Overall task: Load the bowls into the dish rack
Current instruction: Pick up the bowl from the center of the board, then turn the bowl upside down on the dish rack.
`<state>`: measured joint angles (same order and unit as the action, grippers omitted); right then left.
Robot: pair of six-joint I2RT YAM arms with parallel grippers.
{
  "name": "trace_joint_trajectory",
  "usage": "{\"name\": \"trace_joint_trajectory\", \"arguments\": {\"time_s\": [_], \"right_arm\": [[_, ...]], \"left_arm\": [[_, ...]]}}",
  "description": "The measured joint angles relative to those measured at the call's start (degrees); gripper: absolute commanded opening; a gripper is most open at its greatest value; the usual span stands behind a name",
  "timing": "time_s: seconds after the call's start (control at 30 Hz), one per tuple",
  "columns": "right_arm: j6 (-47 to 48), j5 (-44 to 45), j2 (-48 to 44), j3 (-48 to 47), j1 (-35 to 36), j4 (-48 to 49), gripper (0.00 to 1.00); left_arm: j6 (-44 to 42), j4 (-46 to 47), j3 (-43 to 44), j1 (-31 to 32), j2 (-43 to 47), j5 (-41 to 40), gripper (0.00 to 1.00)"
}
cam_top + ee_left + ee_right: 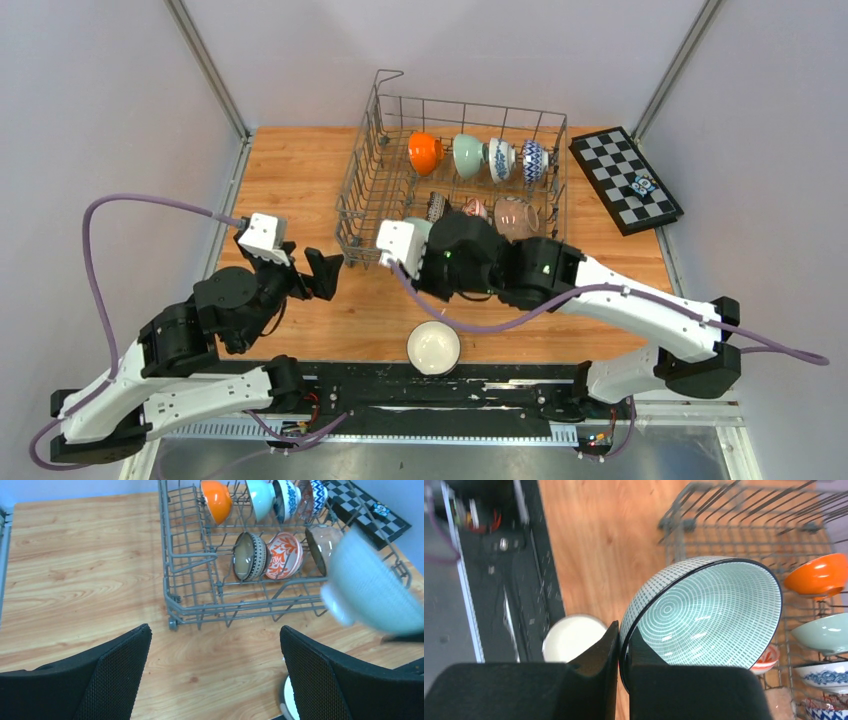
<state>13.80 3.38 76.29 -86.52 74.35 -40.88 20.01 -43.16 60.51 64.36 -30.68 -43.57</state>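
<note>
While the left pincer (322,272) hangs wide open and empty above the bench (290,170), near the rack's near-left corner, the work belongs to the other arm. To its right, a white bowl (433,347) sits upright at the near edge of the bench, not yet loaded. Just beyond it, the right pincer (623,650) is clamped narrowly on the rim of a green-patterned bowl (704,615), one finger inside and one outside. It holds the bowl on edge in the air at the near wall of the dish rack (365,200); whether the bowl has crossed the wall is unclear.

The step in hand looks like carrying this bowl in. To do it well, clear the low wire wall and keep the bowl on edge. Lower it between tines in the near row, probably into the free space left of the dark-rimmed beige bowl (250,556), without knocking that neighbour. Let go only once the tines carry it.

Counted, seven bowls stand in the rack:
- Far row, four: orange bowl (425,153), pale green bowl (467,155) and two blue-and-white bowls (500,158).
- Near row, three: the beige one, a red-and-white bowl (284,555) and a pinkish-brown bowl (515,215).

With one held and one on the bench, that makes nine. There is one rack and, far right, one chequered board (625,180).
</note>
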Motion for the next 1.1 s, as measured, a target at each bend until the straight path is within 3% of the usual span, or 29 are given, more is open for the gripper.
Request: {"name": "trace_joint_trajectory", "arguments": {"time_s": [0.3,0.53,0.73,1.1], "right_arm": [[-8.5,-8.2,5.1,-11.9,-15.0,12.0,0.03],[-22.5,-15.5,12.1,-12.5,-25.7,24.0,0.03],[-34.1,-21.1,17.4,-10.9,-32.3,35.4,0.03],[-49.1,-27.6,30.9,-10.6,-37.6,53.5,0.03]], "left_arm": [[-2.5,0.5,-6.9,0.0,3.8,0.7,1.00],[-3.9,2.1,-11.8,0.0,4.2,1.3,1.00],[-4.9,2.3,-13.8,0.0,4.2,2.5,1.00],[-5.3,2.4,-14.0,0.0,5.5,3.4,1.00]]}}
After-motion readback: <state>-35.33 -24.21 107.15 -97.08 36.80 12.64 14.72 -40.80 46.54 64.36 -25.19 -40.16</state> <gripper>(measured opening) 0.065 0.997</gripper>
